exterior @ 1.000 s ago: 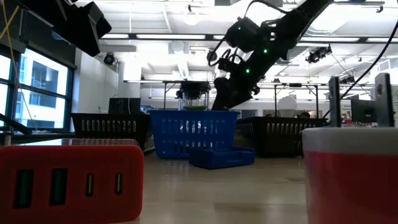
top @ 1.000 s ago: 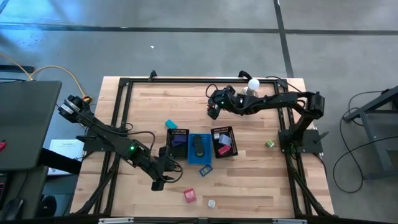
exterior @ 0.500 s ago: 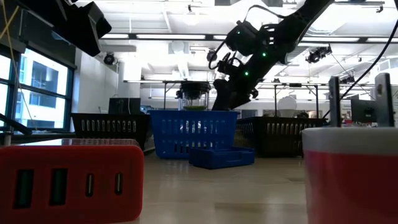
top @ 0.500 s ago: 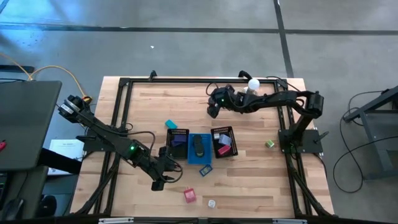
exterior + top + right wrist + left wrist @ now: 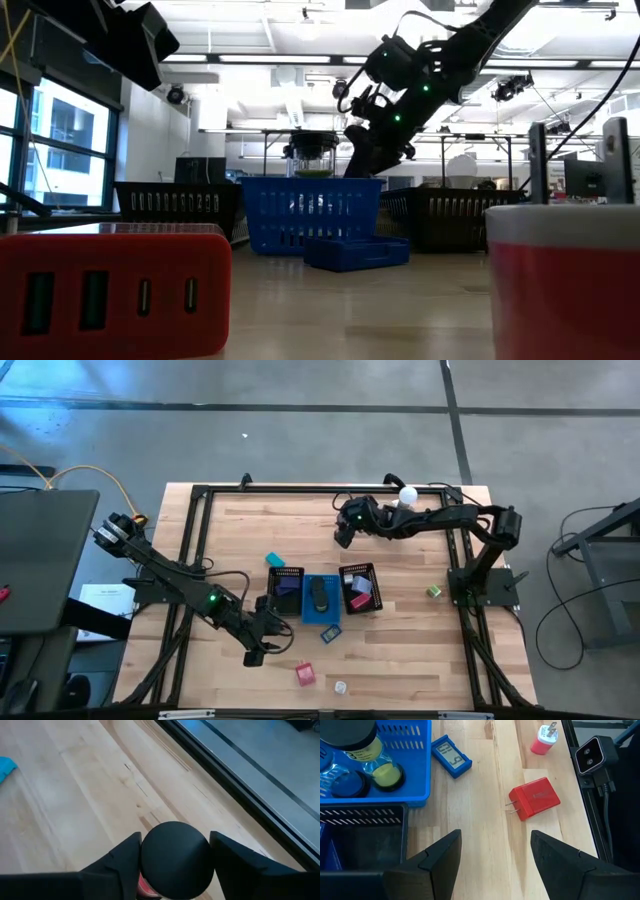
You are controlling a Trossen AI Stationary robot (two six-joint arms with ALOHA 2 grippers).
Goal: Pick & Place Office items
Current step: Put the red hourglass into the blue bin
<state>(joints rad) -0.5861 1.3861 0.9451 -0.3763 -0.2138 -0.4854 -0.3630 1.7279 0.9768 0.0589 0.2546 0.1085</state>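
Observation:
My right gripper (image 5: 343, 532) hangs over the far middle of the table, closing on a black round disc-like thing (image 5: 174, 860); a sliver of red shows under it. My left gripper (image 5: 495, 851) is open, low over the near part of the table (image 5: 255, 653), touching nothing. Ahead of it lie a red plug block (image 5: 534, 800), a pink plug (image 5: 545, 737) and a flat blue device (image 5: 451, 756). A teal block (image 5: 274, 560) lies just behind the left black tray. A small green item (image 5: 433, 591) sits near the right edge. My right gripper is closing on the black round thing from its two opposite sides (image 5: 150, 855), one finger (image 5: 125, 857) on each flank. The arm reaches in from the table's right, fingers slanting down. The thing still stands on the table.
Three trays stand mid-table: a black mesh one (image 5: 285, 578), a blue one (image 5: 322, 612) holding spools, and a second black mesh one (image 5: 362, 570) with pink and purple items. The white bulb (image 5: 407, 495) sits at the far edge. A black frame rail (image 5: 300, 490) borders the table.
My right gripper, now closing on the black thing, has barely moved. The left arm has kept still.

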